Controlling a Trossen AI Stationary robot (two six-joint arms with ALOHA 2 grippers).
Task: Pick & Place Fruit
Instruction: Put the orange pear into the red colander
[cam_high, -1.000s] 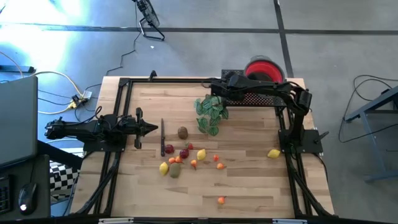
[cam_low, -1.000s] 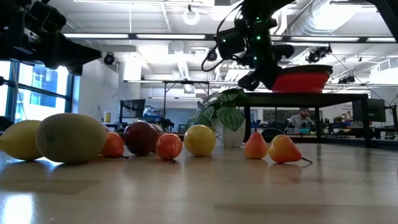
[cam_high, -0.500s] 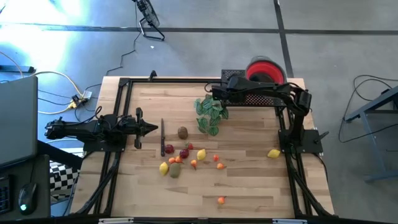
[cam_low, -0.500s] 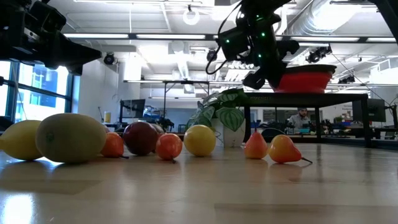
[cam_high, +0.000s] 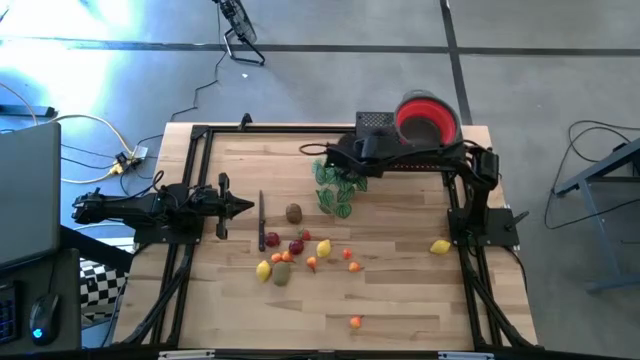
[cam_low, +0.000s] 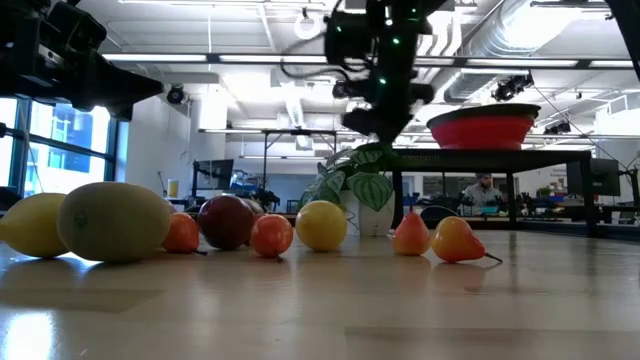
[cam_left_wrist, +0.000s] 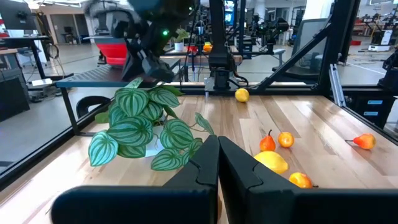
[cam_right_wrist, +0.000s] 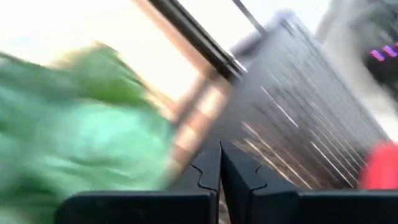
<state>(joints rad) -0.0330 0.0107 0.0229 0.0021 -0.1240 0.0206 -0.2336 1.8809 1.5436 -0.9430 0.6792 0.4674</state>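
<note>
The wooden tabletop carries everything, with a dark arm at each side. Near its far edge a green leafy plant stands, and beside it, on a dark raised platform at the far right corner, sits the red bowl. The right end effector hangs over the top of the plant, its fingers clenched together and holding nothing. The left end effector waits well above the left side of the tabletop, pointing inward, its fingers likewise pressed shut and empty. The fruit lies scattered on the bare wood near the middle: a brown-green piece just in front of the plant, a cluster of red, orange and yellow ones in front of it, one yellow lemon apart near the right arm's base, and a single orange piece alone toward the near edge
</note>
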